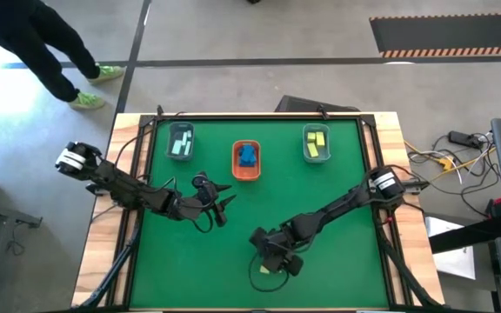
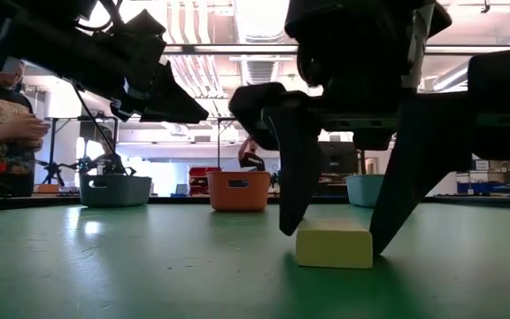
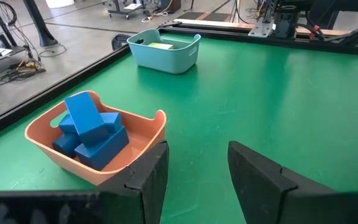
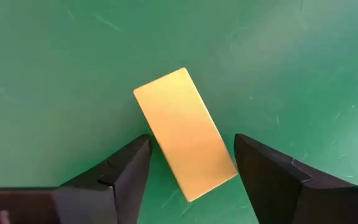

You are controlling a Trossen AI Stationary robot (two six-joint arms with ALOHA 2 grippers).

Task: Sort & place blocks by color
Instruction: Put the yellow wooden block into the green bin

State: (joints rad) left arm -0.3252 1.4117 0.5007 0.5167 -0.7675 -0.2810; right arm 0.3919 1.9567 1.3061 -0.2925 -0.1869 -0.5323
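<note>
A yellow block (image 4: 185,134) lies flat on the green table (image 1: 337,200) near its front edge, also visible in the low view (image 2: 335,245). My right gripper (image 4: 191,149) comes down over it, open, with one finger on each long side of the block. My left gripper (image 3: 194,168) hangs open above the table's middle (image 1: 223,205), just short of the orange tray (image 3: 138,140), holding nothing. The orange tray holds blue blocks (image 3: 92,127). The grey tray (image 1: 179,141) holds mint-green blocks, and the tray at the far right (image 1: 317,143) holds yellow ones. My right gripper's fingers (image 2: 295,190) slant down from above and stand beside the yellow block's two long sides (image 4: 157,140), across the block. The tips are very close to it; whether they touch it I cannot tell. The block lies flat on the table.
The three trays stand in a row along the table's far side. A raised frame (image 1: 368,130) borders the green mat. A person (image 1: 33,43) stands beyond the far left corner. Cables and gear (image 1: 459,152) lie off the table to the right.
</note>
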